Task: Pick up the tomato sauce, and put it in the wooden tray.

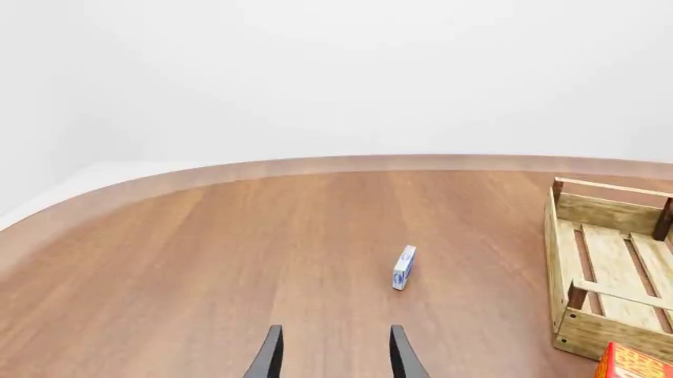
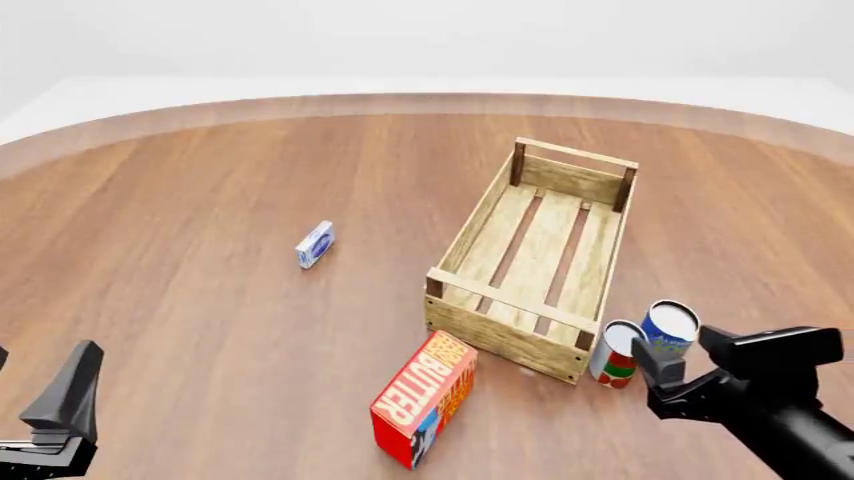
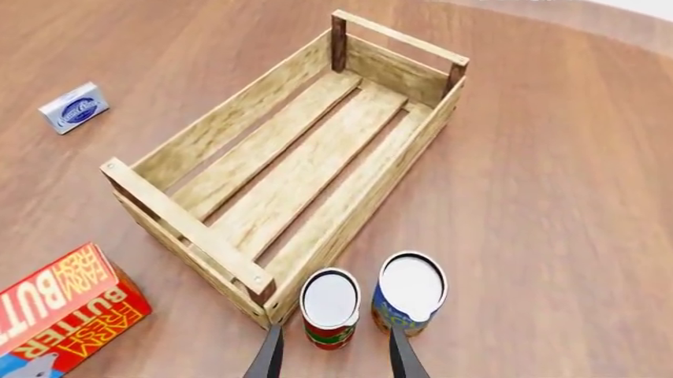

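The tomato sauce (image 3: 330, 309) (image 2: 615, 352) is a small can with a red and green label and a silver top, standing upright just outside the near right corner of the wooden tray (image 3: 282, 169) (image 2: 534, 255). My right gripper (image 3: 336, 358) (image 2: 657, 372) hovers open above and just short of it, fingers apart with nothing between them. The tray holds nothing. My left gripper (image 1: 336, 356) (image 2: 60, 405) is open at the near left, far from the can, with the tray (image 1: 604, 264) at the edge of its view.
A blue and yellow can (image 3: 409, 293) (image 2: 667, 328) stands touching or nearly touching the tomato sauce on its right. A red butter box (image 2: 423, 398) (image 3: 58, 311) lies near the tray's front. A small blue and white box (image 2: 315, 244) (image 1: 404, 267) lies mid-table.
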Robot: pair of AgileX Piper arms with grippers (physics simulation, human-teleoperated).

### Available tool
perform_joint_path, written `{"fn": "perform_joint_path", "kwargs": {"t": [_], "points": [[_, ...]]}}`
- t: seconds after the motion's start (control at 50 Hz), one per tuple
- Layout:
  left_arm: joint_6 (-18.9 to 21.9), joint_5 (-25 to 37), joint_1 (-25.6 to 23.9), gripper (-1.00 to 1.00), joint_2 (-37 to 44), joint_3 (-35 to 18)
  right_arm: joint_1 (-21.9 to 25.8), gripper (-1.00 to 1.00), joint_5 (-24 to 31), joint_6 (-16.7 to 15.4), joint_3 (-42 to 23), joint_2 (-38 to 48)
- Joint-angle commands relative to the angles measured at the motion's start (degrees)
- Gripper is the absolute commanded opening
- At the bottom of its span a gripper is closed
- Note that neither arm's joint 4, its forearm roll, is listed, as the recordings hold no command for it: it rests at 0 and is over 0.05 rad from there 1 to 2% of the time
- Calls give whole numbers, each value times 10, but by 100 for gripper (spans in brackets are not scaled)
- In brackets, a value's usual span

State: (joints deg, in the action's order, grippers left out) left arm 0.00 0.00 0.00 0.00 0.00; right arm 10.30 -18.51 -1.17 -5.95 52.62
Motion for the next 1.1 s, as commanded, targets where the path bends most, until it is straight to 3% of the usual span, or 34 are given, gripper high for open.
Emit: {"fn": "perform_joint_path", "kwargs": {"t": [0.02,0.14,0.2,0.64,1.1], "points": [[0,0,0,100,0,0,2,100,-33,3,5,34],[0,0,0,100,0,0,-4,100,-30,7,9,22],[0,0,0,100,0,0,-2,100,-57,8,16,48],[0,0,0,100,0,0,2,100,-88,6,10,93],[0,0,0,100,0,0,4,100,-155,11,13,167]]}}
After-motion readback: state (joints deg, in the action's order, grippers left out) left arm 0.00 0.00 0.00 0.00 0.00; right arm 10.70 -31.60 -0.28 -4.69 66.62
